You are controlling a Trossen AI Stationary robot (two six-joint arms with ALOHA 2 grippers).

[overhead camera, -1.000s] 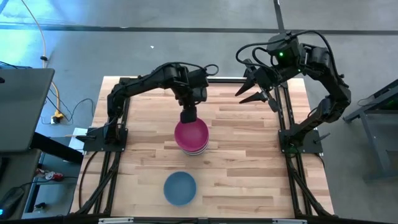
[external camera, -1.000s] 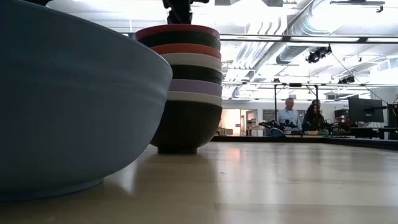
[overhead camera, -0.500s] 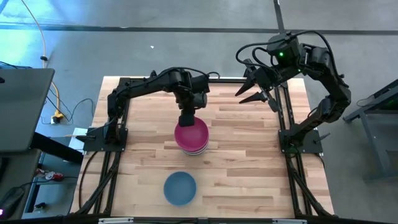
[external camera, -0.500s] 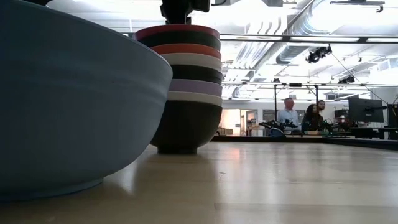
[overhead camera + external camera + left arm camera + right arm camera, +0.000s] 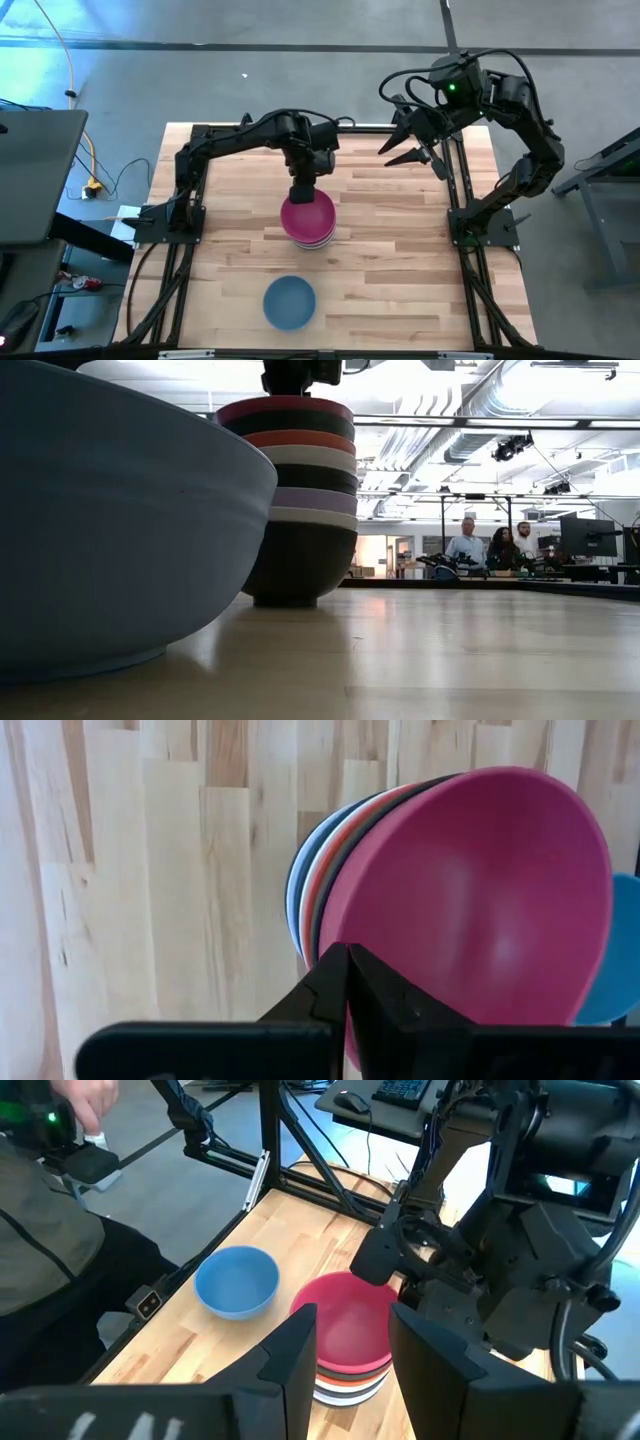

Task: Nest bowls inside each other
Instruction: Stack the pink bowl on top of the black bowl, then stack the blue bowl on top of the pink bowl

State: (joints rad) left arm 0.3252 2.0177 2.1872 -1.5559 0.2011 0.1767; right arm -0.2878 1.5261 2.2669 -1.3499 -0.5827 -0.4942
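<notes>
Several bowls stand nested in a stack (image 5: 308, 222) at the table's middle, a magenta pink bowl (image 5: 480, 900) on top; the lowest, black one rests on its foot (image 5: 285, 600). A light blue bowl (image 5: 289, 302) sits alone, upright, near the table's front edge. My left gripper (image 5: 303, 192) is shut and points down over the far rim of the pink bowl. My right gripper (image 5: 405, 150) hangs open, high over the table's far right edge, with nothing between its fingers. My left gripper's shut fingertips (image 5: 347, 952) stand at the pink bowl's far rim (image 5: 335, 915), coming from above. The fingers themselves cover the spot, so I cannot tell whether they touch the rim or hang just over it. The bowl sits level in the stack.
Bare wooden table (image 5: 400, 270) lies to the left and right of the stack. Black frame rails (image 5: 465, 250) run along both table sides. A person sits beside the table in the right wrist view (image 5: 50, 1270), and others stand far off in the room (image 5: 465, 545).
My left gripper has shut its fingers while staying over the far rim of the pink bowl. The stack and the light blue bowl have kept their places.
</notes>
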